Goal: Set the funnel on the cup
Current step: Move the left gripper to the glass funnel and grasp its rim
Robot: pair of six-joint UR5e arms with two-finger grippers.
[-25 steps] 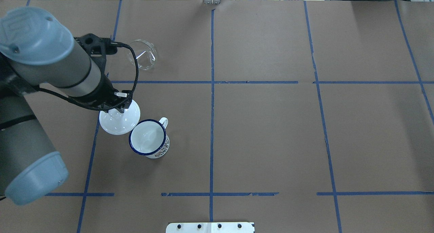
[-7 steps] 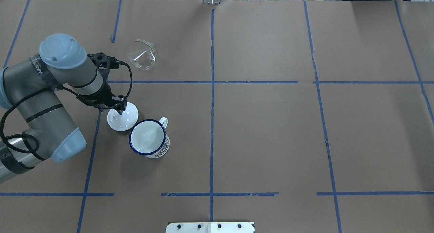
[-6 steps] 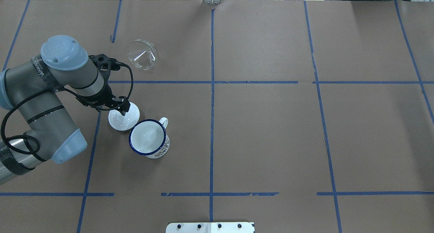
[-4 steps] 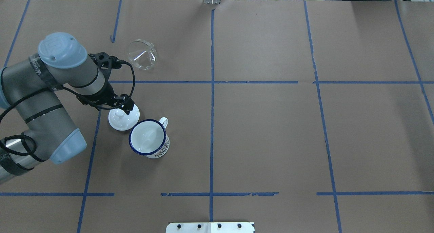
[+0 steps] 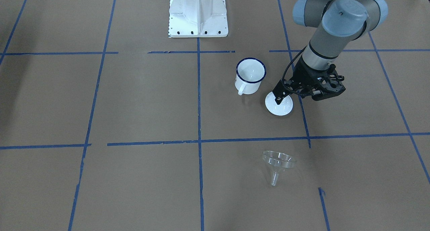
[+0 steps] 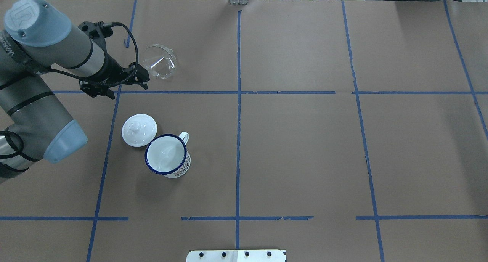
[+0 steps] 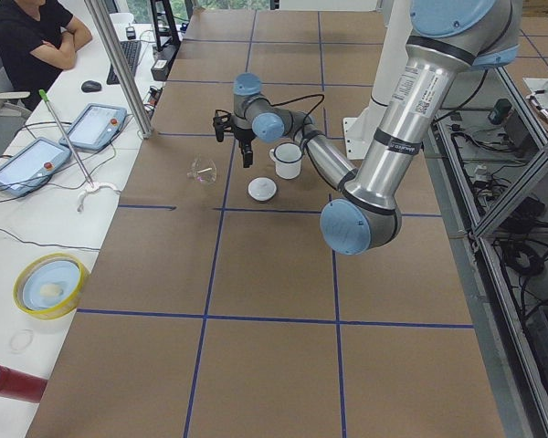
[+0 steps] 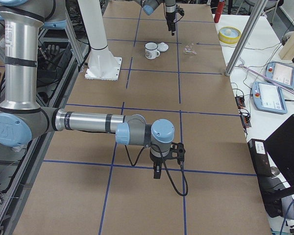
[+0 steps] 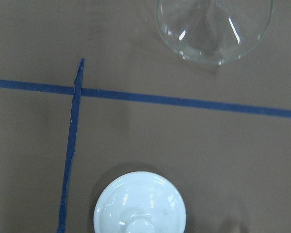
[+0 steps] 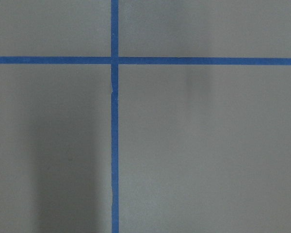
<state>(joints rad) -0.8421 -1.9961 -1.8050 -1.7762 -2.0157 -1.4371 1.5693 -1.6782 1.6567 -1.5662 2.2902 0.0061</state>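
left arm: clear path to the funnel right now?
Probably yes. The left gripper hangs open and empty above the paper near the funnel, with nothing between them. The lid and cup sit nearer the robot, out of the way.

In the front-facing view the left tool (image 5: pixel 278 99) is standing in front of the white lid (image 5: pixel 282 108) and covering part of its rim. Its jaws are standing apart there, and their gap is showing. From overhead the same tool is reading as one dark shape, and the left arm (image 6: pixel 34 102) behind it is running off the picture's left edge. In the left wrist view the funnel (image 9: pixel 214 29) ahead of the tool is being cut by the top edge, and the lid on the tool's other side by the bottom edge. The right tool (image 8: pixel 157 172) is showing only in the exterior right view, large enough for its jaws to be seen open. The print on the cup (image 6: pixel 166 154), nearer the robot than the left tool, is coming out too blurred to read.
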